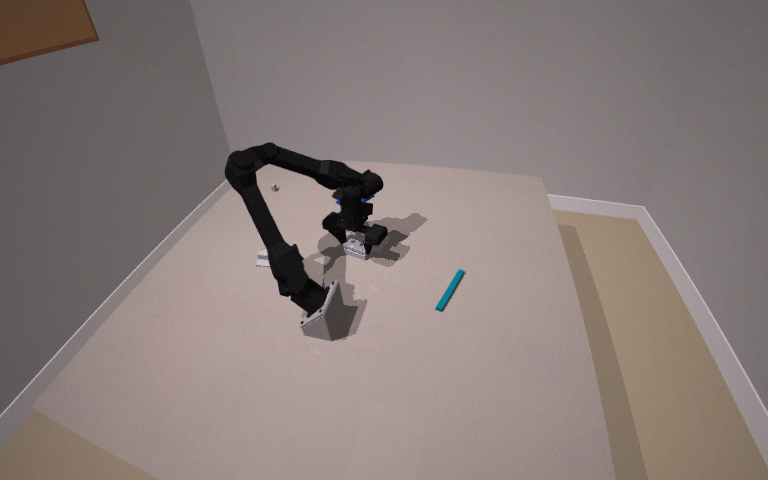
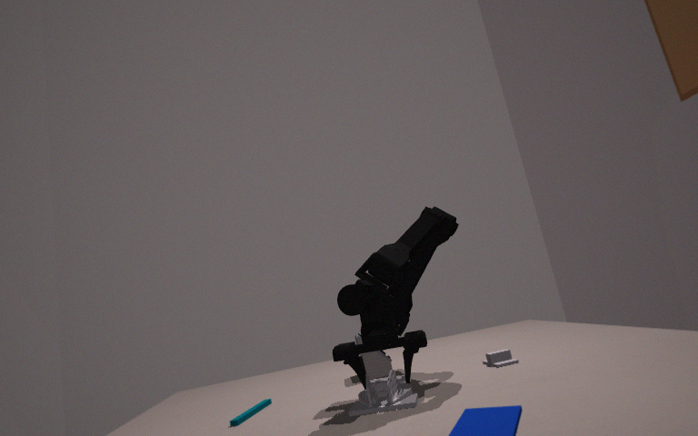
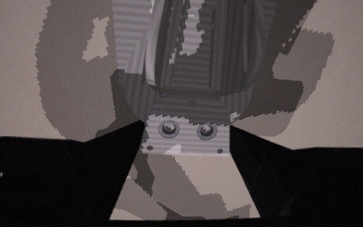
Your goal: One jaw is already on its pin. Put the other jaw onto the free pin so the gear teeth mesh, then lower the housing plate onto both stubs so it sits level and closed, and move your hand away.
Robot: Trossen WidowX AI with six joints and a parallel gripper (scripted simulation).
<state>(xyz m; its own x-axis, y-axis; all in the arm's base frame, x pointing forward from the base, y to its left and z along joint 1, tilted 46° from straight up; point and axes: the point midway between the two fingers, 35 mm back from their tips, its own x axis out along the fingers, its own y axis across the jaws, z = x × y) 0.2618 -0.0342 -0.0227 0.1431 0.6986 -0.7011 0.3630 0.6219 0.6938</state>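
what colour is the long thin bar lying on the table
Teal all over, as far as it shows; the bar shows best in the top view.

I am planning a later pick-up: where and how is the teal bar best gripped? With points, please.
Probably at the middle of the teal bar (image 1: 450,290) (image 2: 250,412), coming from straight above, with one finger on each long side. It lies flat, long and narrow, so the fingers should close across its width, and gripping mid-length should keep it balanced.
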